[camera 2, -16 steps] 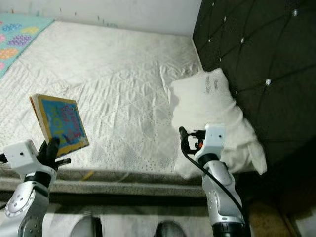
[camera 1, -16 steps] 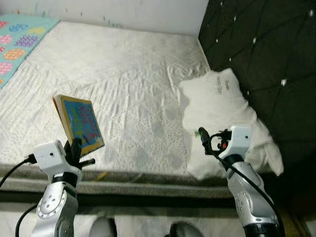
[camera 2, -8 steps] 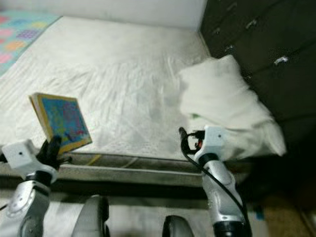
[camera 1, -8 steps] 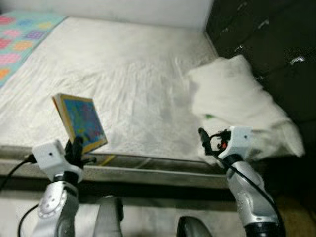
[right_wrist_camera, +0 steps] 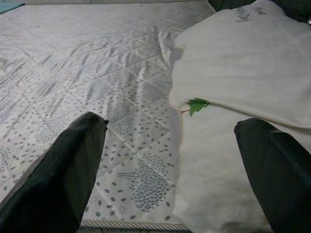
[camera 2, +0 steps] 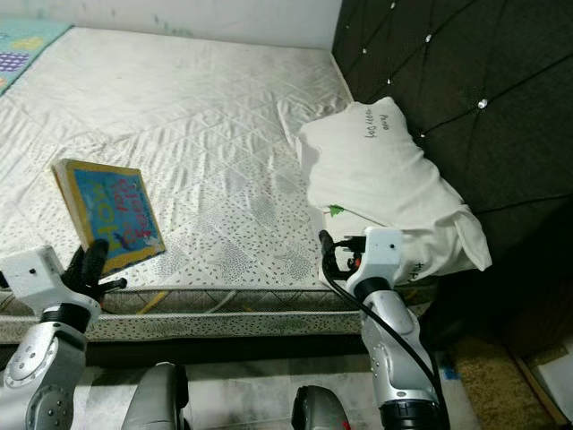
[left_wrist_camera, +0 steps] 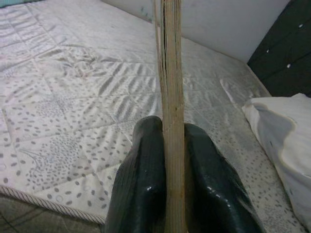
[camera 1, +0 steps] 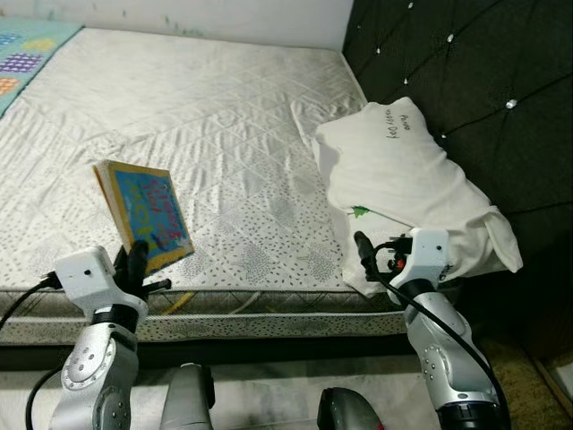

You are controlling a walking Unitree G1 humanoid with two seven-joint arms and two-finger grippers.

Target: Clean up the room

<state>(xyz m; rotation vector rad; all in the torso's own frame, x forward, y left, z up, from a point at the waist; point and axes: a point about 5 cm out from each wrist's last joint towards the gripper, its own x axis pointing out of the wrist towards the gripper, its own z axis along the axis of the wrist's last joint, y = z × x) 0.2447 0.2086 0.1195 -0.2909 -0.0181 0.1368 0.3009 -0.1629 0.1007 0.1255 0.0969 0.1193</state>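
The robot stands at the edge of a bare white quilted mattress (camera 1: 224, 116) that butts against a dark tufted headboard (camera 1: 466, 81).

Left gripper (left_wrist_camera: 167, 160): its two black fingers are clamped on the lower edge of a thin hardcover picture book with a blue illustrated cover and yellowish page block (camera 1: 143, 215). The book is held upright and tilted, above the near edge of the mattress. In the left wrist view the page edge runs straight up between the fingers (left_wrist_camera: 143, 165), with both pads pressed flat against the covers.

Right gripper (right_wrist_camera: 170, 141): fingers spread wide, holding nothing. It hovers at the mattress edge, just beside the near corner of a soft white pillow with small lettering and a green leaf tag (camera 1: 403, 179), which lies against the headboard.

Handling assessment, book: judged light and stiff, with a board cover that will not sag when pinched at one edge. The cover looks smooth, so slippage is possible; the long unsupported length above the fingers gives leverage for it to pivot. A deeper hold nearer the spine would be the steadier one.

Handling assessment, pillow: judged light, soft and compliant; a pinch at a corner would gather fabric rather than lift the bulk cleanly.

A patterned turquoise blanket (camera 1: 27, 54) lies at the far left of the bed.
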